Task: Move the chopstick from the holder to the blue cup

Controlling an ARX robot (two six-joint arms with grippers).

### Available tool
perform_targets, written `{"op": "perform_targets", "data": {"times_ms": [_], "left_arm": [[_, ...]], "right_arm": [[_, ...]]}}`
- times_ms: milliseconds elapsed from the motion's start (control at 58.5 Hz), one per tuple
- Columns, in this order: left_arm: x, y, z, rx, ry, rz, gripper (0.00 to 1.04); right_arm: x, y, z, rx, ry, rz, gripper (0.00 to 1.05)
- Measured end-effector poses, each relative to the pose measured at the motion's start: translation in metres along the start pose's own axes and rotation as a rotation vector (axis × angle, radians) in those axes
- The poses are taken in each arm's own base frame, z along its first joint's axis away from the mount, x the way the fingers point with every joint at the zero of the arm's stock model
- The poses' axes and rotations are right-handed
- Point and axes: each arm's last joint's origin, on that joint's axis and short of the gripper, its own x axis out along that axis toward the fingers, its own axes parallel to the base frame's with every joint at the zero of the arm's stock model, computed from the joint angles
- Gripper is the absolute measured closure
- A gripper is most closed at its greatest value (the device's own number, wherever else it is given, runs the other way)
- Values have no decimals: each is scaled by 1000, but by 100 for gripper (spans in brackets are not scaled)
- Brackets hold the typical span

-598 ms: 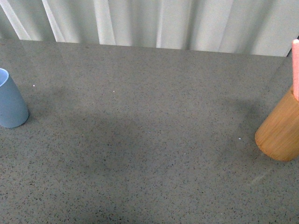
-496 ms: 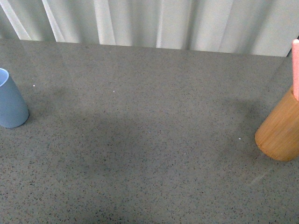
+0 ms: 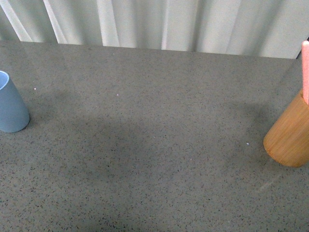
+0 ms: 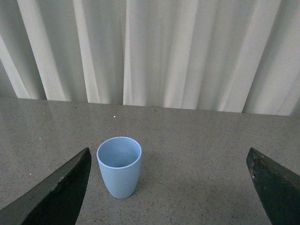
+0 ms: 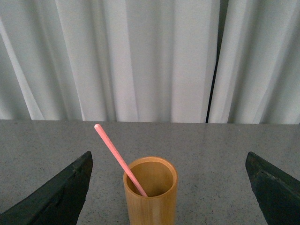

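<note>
blue cup at the left on the table, chopstick leaning in the holder way over right, left gripper and right gripper both spread wide

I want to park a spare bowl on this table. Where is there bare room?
The tabletop is bare all the way between the blue cup on the left and the holder with its chopstick on the right, back to the curtain. Nothing is crowded.
</note>
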Motion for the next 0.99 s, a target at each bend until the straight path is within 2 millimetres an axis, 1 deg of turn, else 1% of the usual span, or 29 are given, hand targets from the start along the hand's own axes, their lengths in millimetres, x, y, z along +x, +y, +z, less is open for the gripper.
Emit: {"op": "perform_targets", "data": {"times_ms": [479,513,564,598,632,701,752,821,889,991], "left_arm": [[0,0,0,-1,0,1,7],[1,0,-2,-31,43,49,7],[3,1,-3,-69,164,165,7],[7,4,-4,-114,239,243,7],[15,7,-4,-149,316,250,7],[27,12,3,-148,346,260,7],[39,16,12,-125,380,261,7],[62,24,31,-27,446,275,7],[78,28,41,5,537,241,7],[104,38,49,54,678,197,7]], "right_arm": [[0,0,0,0,0,0,10],[0,0,0,0,0,0,10],[0,0,0,0,0,0,10],[0,0,0,0,0,-1,10],[0,0,0,0,0,0,10],[0,0,0,0,0,0,10],[0,0,0,0,0,0,10],[0,0,0,0,0,0,10],[0,0,0,0,0,0,10],[0,0,0,0,0,0,10]]}}
